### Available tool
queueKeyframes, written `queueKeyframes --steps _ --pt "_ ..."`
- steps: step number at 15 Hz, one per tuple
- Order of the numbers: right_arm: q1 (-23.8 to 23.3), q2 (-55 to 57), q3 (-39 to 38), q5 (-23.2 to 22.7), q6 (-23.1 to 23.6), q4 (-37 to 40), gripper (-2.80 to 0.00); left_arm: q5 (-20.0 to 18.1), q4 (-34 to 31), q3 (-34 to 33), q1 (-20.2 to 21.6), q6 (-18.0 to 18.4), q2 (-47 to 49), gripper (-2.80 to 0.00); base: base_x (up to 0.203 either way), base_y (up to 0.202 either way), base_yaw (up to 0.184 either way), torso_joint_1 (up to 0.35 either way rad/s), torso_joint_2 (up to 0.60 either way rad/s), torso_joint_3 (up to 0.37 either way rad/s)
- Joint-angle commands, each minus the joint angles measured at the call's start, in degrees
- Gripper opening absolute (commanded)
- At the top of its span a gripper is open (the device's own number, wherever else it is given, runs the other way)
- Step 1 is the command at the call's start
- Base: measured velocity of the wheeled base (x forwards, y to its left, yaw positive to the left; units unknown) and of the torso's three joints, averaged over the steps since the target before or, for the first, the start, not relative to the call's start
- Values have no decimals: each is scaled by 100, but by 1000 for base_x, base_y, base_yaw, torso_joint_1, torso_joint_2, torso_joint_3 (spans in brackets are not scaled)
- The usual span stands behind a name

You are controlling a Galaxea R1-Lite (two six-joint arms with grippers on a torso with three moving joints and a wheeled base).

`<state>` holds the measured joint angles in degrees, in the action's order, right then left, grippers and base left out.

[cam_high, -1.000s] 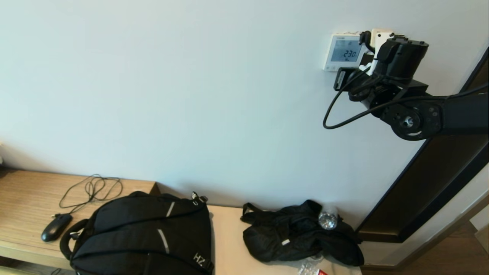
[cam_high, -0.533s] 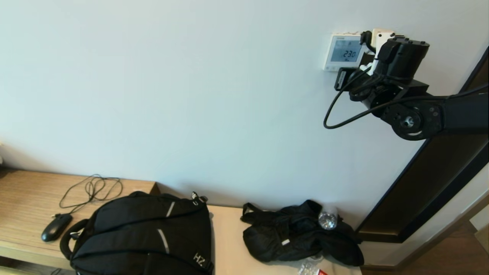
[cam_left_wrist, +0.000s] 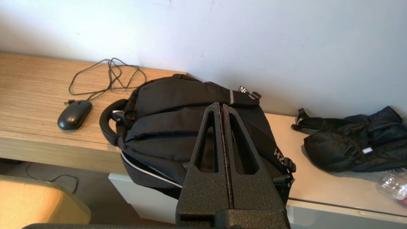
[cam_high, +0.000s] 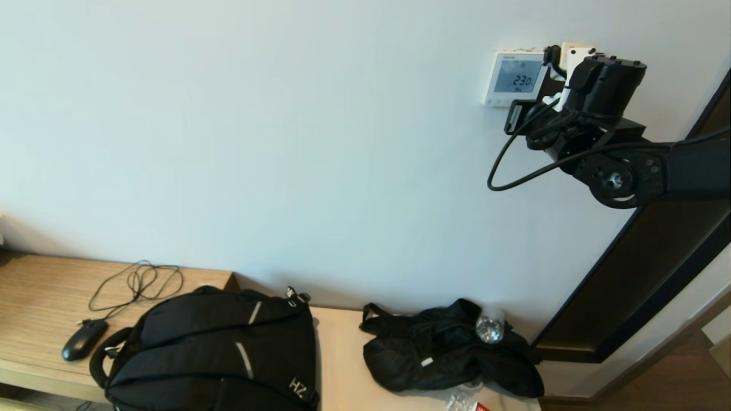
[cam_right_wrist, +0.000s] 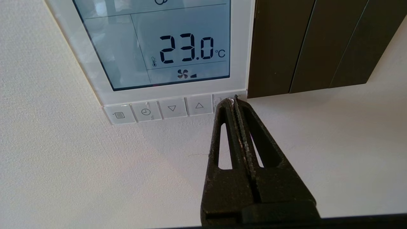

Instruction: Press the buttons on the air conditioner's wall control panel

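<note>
The white wall control panel (cam_high: 514, 77) hangs high on the wall at the right; its grey screen (cam_right_wrist: 152, 41) reads 23.0 °C. A row of small white-grey buttons (cam_right_wrist: 159, 109) runs along its lower edge. My right gripper (cam_right_wrist: 233, 100) is shut and empty, its tips on or just at the last button of the row, at the end by the dark plate, which they mostly hide. In the head view the right arm's wrist (cam_high: 599, 91) covers the panel's right edge. My left gripper (cam_left_wrist: 221, 106) is shut and empty, parked low over a black backpack (cam_left_wrist: 190, 127).
A dark plate (cam_right_wrist: 305, 44) sits right beside the panel. A dark door frame (cam_high: 657, 268) slants down at the right. Below, a wooden desk (cam_high: 40, 297) holds a mouse (cam_high: 83, 339) with its cable and part of the backpack (cam_high: 217, 354); a black bag (cam_high: 445, 354) lies on the pale cabinet top to the right.
The right arm has shifted slightly to the right along the panel, uncovering a little more of its right side. The display still reads 23.0.
</note>
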<state>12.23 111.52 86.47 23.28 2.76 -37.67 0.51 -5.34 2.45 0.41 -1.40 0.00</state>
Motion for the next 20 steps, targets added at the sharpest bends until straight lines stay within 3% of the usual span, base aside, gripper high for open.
queueKeyframes --steps 1,12,16,20 --pt "-1 13 3 7 8 -4 -280 2 -2 1 2 -1 0 -280 0 0 0 0 0 0" --pt "5 -191 -112 -5 -4 -46 -280 2 -2 1 2 -1 0 -280 0 0 0 0 0 0" --pt "-5 -1279 -965 -55 -8 -22 -280 2 -2 1 2 -1 0 -280 0 0 0 0 0 0" --pt "-11 -2912 -2389 -296 -5 286 -280 2 -2 1 2 -1 0 -280 0 0 0 0 0 0"
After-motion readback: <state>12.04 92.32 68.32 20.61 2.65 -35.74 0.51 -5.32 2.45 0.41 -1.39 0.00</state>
